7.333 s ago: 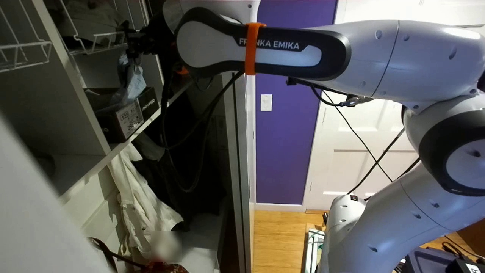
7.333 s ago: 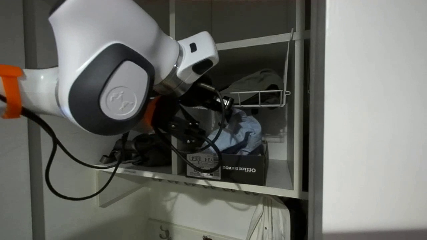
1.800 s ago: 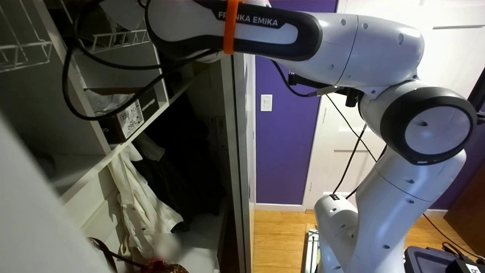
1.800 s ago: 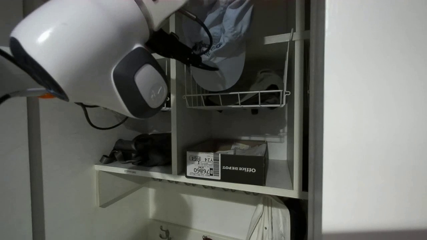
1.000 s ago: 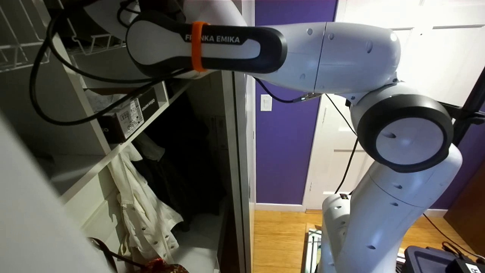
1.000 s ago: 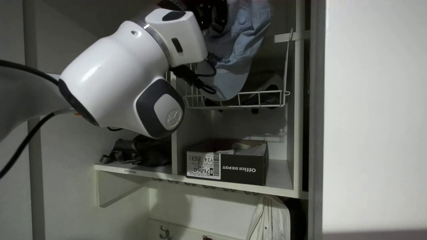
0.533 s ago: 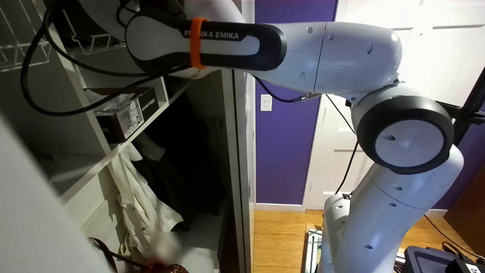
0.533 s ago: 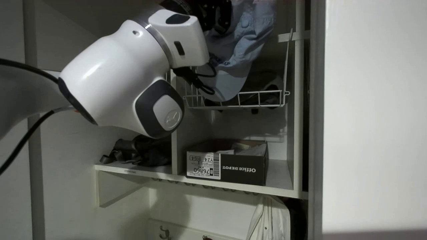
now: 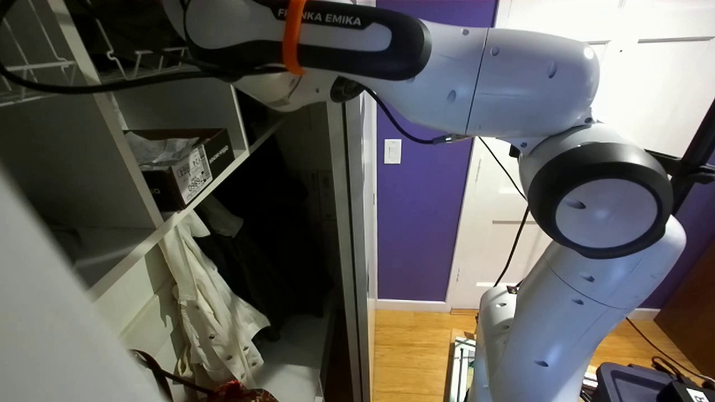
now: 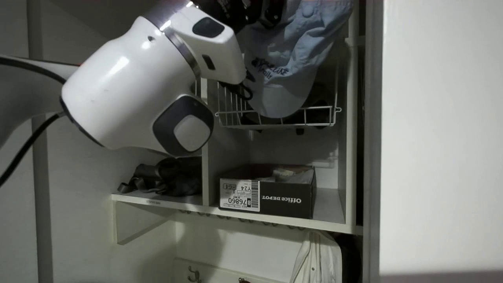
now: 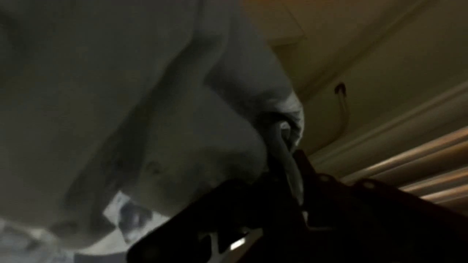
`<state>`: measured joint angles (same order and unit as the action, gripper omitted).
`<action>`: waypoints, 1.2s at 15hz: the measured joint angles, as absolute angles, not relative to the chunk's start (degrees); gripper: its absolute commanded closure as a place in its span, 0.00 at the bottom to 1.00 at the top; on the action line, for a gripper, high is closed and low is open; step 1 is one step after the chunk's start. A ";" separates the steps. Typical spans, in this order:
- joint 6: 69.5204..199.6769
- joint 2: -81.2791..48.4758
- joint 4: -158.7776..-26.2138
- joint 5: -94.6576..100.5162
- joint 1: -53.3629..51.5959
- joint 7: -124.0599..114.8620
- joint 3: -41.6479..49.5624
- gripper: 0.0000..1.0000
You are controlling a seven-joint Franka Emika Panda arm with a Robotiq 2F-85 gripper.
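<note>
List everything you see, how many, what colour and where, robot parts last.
Cap: one, light blue, in the end effector
Wire baskets: at least two, white, above the shelf
Box: one, black, on shelf
Box contents: uncounted, whitish, inside
Fabric bundle: one, dark grey, on shelf
Garment: at least one, white, hanging below shelf
Hooks: several, grey, below shelf
Unidentified item: one, red, below garment
Switch plate: one, white, on purple wall
Panelled door: one, white, beside wall
Floor: one, wood-brown, below door
Bin: one, dark grey, near arm
Arm: one, white and black, in both exterior views
Cables: several, black, along arm
End effector: one, black, clamping cap
</note>
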<state>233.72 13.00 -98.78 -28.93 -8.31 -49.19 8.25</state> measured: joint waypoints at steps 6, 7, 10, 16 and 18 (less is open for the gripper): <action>235.91 12.97 -98.78 -33.66 -8.32 -54.07 6.32 0.97; 236.07 12.97 -98.73 -33.50 -8.33 -55.16 6.01 0.97; 236.13 12.98 -97.89 -31.89 -8.40 -59.21 5.15 0.97; 237.10 12.48 -97.58 -31.52 -8.58 -69.38 4.06 0.97; 239.14 11.83 -98.00 -31.66 -8.58 -73.27 4.00 0.88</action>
<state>239.14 11.83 -98.00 -31.66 -8.58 -73.27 4.00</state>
